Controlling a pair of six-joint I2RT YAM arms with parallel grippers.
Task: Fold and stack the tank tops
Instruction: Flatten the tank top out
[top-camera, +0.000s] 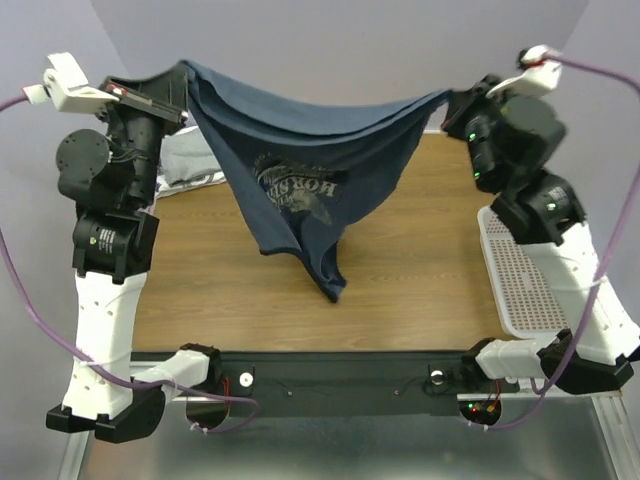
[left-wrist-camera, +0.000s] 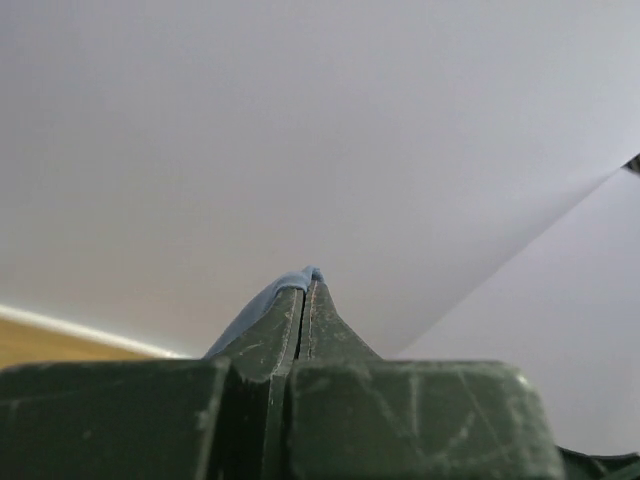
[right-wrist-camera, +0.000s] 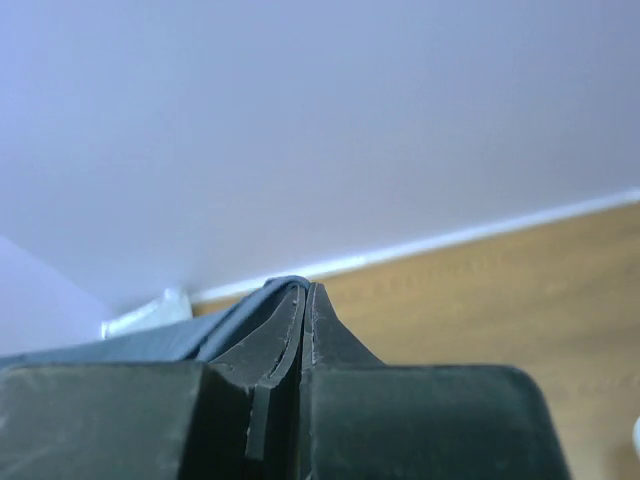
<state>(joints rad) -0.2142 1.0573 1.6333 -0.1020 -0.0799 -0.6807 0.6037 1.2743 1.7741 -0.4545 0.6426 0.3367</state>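
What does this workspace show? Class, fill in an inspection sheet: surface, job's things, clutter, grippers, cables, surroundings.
Surface: brown wooden tabletop, no marks seen.
Job's things: slate-blue cloth tank top with pale print hangs stretched between both grippers; light grey cloth lies partly hidden behind the left arm.
Clutter: white plastic mesh basket at the table's right edge.
Grippers: left gripper and right gripper each shut on the tank top's edge.
Cables: purple cables loop outside both arms.
Surroundings: plain pale walls.
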